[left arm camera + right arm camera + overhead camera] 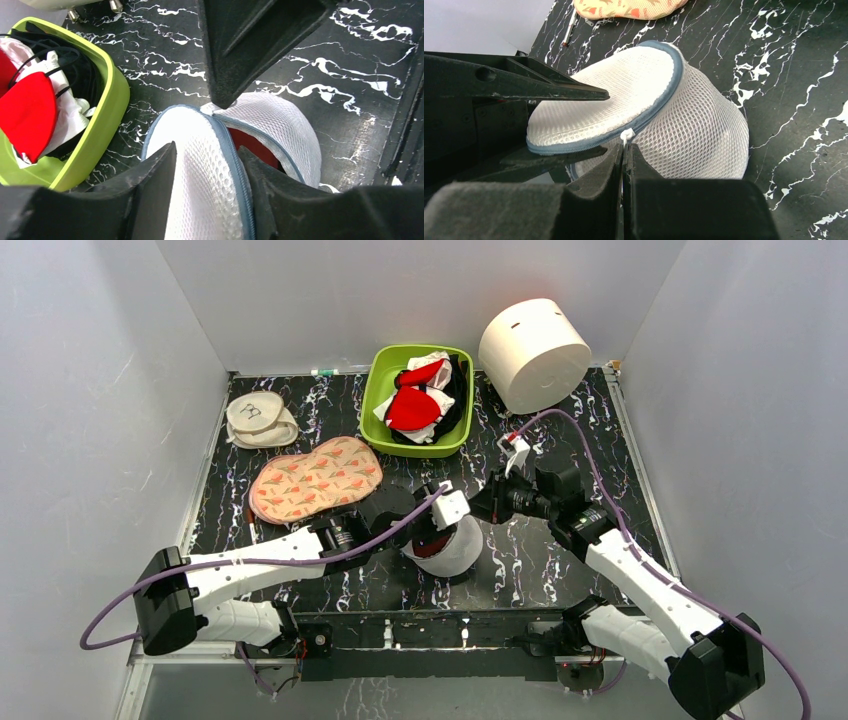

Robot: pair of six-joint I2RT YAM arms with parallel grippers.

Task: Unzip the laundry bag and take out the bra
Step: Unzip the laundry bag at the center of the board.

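The laundry bag (458, 552), white mesh with a grey-blue zip rim, lies tilted on the dark table near the front middle. Its zip is partly open, and the dark red bra (252, 147) shows through the gap. My left gripper (207, 148) is closing on the bag's round lid (195, 190), with one finger on top and one under the rim. It shows in the top view (428, 528) too. My right gripper (625, 148) is shut on the white zip pull (627, 134) at the lid's edge, just right of the bag in the top view (482, 508).
A green bin (372, 390) with a red-and-white garment stands at the back middle, close to the bag's left in the left wrist view (107, 120). A big white cylinder (533, 353) stands back right. A peach floral pouch (315, 478) and a small white round pouch (260, 420) lie at the left.
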